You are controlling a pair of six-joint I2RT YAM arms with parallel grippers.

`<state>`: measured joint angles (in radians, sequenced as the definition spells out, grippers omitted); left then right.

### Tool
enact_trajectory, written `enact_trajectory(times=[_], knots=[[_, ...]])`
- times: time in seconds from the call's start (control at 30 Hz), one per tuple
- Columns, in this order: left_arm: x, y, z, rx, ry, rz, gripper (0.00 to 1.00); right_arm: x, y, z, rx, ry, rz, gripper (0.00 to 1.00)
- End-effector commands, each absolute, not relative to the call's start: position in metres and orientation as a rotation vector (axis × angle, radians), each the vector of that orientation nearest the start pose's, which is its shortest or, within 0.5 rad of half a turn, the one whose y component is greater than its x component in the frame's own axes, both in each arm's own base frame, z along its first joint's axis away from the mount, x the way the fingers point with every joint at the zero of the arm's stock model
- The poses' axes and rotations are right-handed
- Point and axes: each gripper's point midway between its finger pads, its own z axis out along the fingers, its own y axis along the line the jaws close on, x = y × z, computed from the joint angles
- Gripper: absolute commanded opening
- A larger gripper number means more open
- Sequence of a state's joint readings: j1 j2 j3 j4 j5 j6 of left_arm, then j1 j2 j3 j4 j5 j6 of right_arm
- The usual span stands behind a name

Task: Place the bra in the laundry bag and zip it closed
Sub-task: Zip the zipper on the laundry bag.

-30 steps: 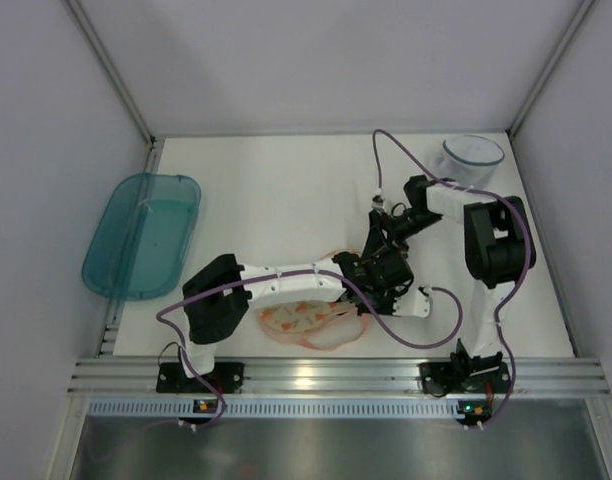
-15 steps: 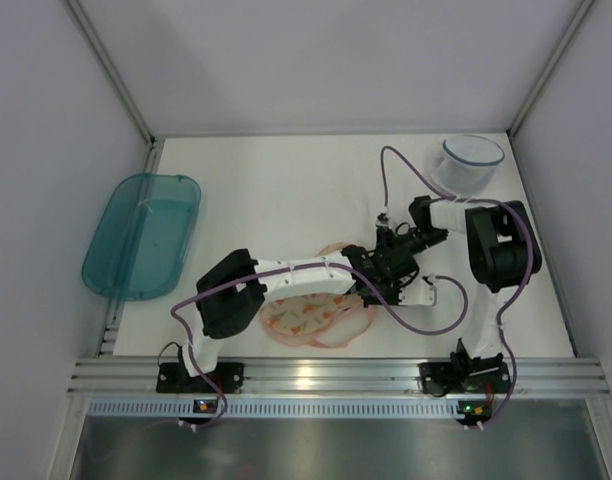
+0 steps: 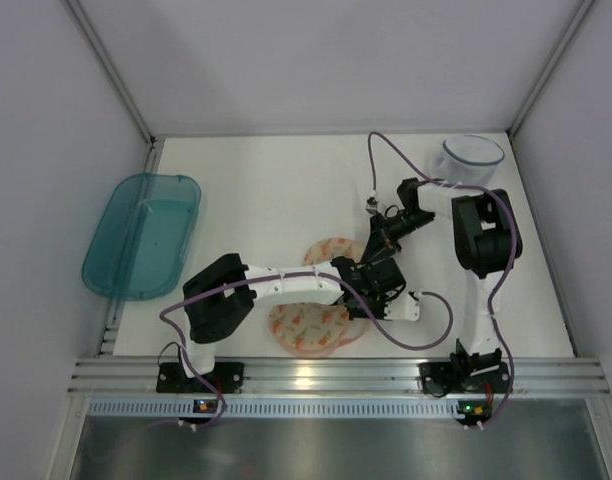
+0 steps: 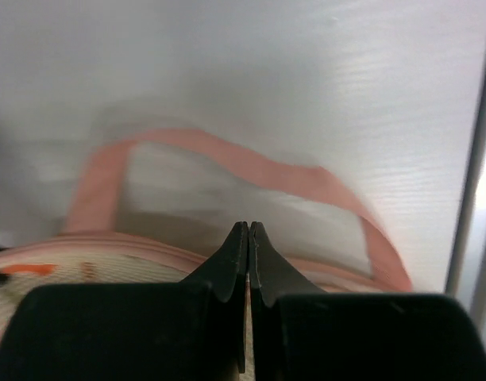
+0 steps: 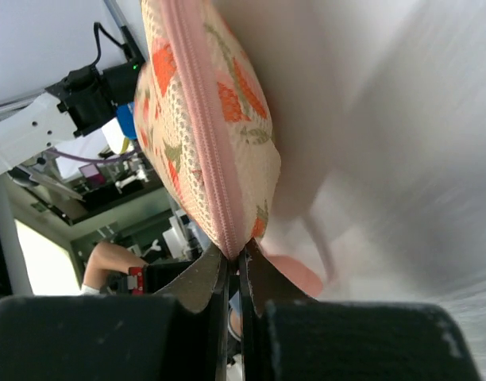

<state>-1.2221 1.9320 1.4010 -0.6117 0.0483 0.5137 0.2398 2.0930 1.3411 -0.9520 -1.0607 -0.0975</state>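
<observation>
The laundry bag (image 3: 306, 328) lies near the table's front edge, cream-peach with orange and green triangles. One of its lobes (image 3: 334, 250) is raised behind the other. My right gripper (image 3: 369, 250) is shut on its pink zip edge. In the right wrist view the bag (image 5: 203, 119) hangs up from the jaws of the right gripper (image 5: 235, 252). My left gripper (image 3: 371, 293) is at the bag's right side. In its own view the left gripper (image 4: 248, 226) is shut above the bag's fabric (image 4: 68, 270), with the pink loop (image 4: 251, 167) beyond it. I cannot tell whether it pinches anything. The bra is hidden in every view.
A teal plastic bin (image 3: 141, 235) sits at the table's left edge. At the back right corner stands a translucent round tub (image 3: 469, 160). Purple cables loop over the table around both wrists. A metal rail (image 3: 326, 375) runs along the front edge.
My right gripper has gone from open to shut on the bag's zip edge. The left wrist shifted slightly left with the bag.
</observation>
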Motion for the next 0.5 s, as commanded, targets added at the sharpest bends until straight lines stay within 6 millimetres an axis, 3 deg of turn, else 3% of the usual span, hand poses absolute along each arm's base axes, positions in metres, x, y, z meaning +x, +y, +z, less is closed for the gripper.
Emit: enact_trajectory(times=[0.0, 0.03, 0.07, 0.1, 0.13, 0.23, 0.47], knots=[[0.112, -0.400, 0.059, -2.664, -2.181, 0.601, 0.00, 0.298, 0.230, 0.069, -0.485, 2.748, 1.621, 0.00], [0.111, -0.396, 0.055, -2.649, -2.182, 0.589, 0.00, 0.305, 0.232, 0.073, -0.492, 2.733, 1.609, 0.00], [0.111, -0.395, 0.054, -2.631, -2.201, 0.584, 0.00, 0.307, 0.233, 0.074, -0.493, 2.733, 1.604, 0.06], [0.116, -0.395, 0.054, -2.633, -2.221, 0.553, 0.00, 0.306, 0.233, 0.076, -0.492, 2.738, 1.608, 0.21], [0.119, -0.398, 0.056, -2.640, -2.234, 0.545, 0.00, 0.305, 0.233, 0.078, -0.494, 2.738, 1.609, 0.47], [0.134, -0.406, 0.064, -2.662, -2.284, 0.516, 0.00, 0.295, 0.227, 0.084, -0.504, 2.748, 1.584, 0.66], [0.179, -0.424, 0.088, -2.693, -2.417, 0.469, 0.00, 0.261, 0.201, 0.099, -0.490, 2.776, 1.562, 0.69]])
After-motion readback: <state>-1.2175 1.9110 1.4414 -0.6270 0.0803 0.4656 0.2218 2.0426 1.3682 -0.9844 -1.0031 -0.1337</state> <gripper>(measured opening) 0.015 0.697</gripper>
